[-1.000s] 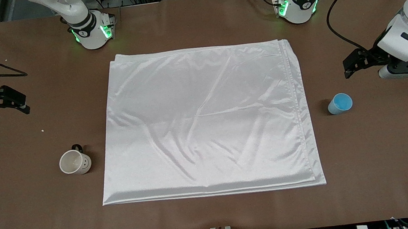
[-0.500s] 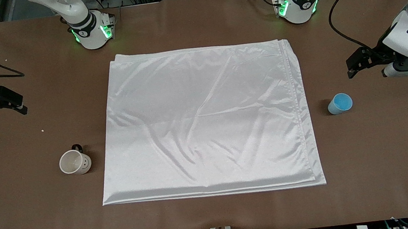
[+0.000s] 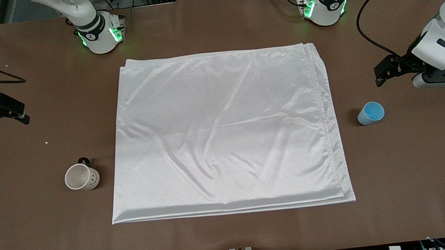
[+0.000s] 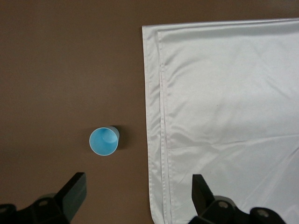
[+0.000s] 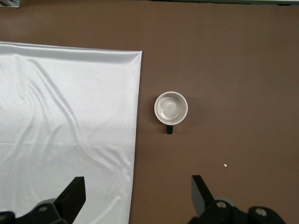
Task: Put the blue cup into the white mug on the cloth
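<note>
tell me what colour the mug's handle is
Black, on the off-white white mug; clearest in the right wrist view.

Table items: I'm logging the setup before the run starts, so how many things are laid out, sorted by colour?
White: 2, the white mug and the cloth
Blue: 1, the blue cup
Total: 3, with both cups standing on the bare table, neither one on the cloth.
</note>
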Tool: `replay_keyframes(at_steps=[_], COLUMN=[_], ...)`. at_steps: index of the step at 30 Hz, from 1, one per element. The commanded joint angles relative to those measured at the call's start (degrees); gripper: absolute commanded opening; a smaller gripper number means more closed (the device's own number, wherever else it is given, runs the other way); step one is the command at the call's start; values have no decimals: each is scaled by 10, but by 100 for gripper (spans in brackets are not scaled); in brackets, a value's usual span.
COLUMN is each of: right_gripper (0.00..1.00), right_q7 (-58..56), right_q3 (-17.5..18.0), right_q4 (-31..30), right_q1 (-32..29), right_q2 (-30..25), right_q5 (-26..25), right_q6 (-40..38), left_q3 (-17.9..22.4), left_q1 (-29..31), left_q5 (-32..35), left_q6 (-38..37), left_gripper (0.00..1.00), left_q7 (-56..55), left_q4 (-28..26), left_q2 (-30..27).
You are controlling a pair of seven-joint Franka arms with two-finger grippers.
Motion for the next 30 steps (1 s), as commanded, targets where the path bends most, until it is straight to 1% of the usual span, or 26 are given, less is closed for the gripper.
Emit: replay_keyframes(at_steps=[1, 10, 20, 28, 30], right_gripper=[100, 100, 100, 100, 100], right_q7=[-3, -3, -4, -4, -4], right_q3=[0, 0, 0, 0, 0], right_q4=[20, 20, 20, 19, 18], right_q1=[-4, -4, -3, -3, -3], right_q2=[6, 7, 7, 7, 7], right_q5=[11, 11, 10, 10, 10], right_q6=[-18, -22, -43, -62, -65], left_q3=[1, 4, 28, 39, 40], left_q1=[0, 4, 5, 9, 11], left_q5=[12, 12, 13, 13, 12], left_q6=[8, 68, 158, 214, 238], left_gripper=[100, 100, 100, 100, 100], left_q7=[5, 6, 9, 10, 10], left_q4=[-30, -106, -195, -247, -263], left_q2=[-6, -13, -22, -19, -16])
